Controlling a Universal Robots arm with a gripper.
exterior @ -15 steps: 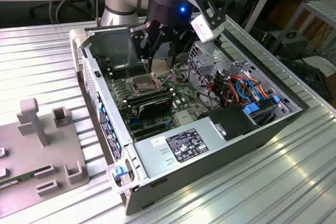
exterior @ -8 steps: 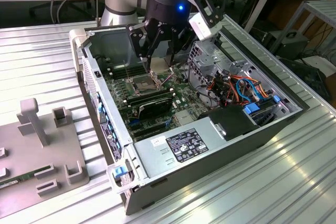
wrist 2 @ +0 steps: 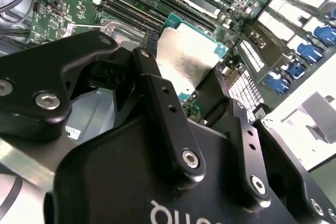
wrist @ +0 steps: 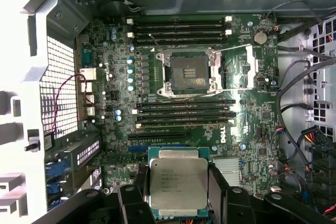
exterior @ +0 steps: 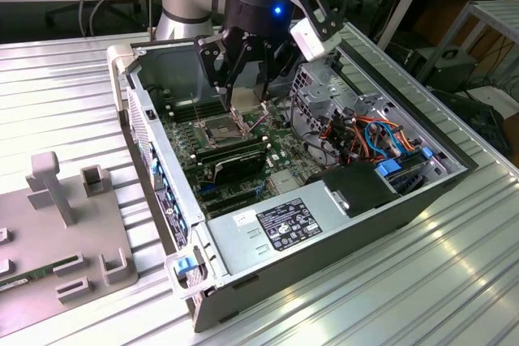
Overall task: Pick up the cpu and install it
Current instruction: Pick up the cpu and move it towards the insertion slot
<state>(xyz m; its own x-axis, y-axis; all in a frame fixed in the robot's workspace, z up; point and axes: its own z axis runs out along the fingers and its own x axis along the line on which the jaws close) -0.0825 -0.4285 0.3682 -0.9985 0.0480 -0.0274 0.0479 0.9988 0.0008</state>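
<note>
Got the cpu (wrist: 178, 182) clamped by two opposite edges in the gripper (wrist: 178, 200), flat and lid-up in the first wrist view. Makes sense, leaves the underside free to face the board. Hanging inside the open case (exterior: 365, 232) above the motherboard (wrist: 252, 129), near the empty socket (wrist: 189, 73) with its frame swung aside. Hard to say whether squarely over it yet.

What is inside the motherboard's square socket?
The socket is open; only its dark contact field shows inside. The cpu, held between the jaws, is apart from it and covers the board beneath.
</note>
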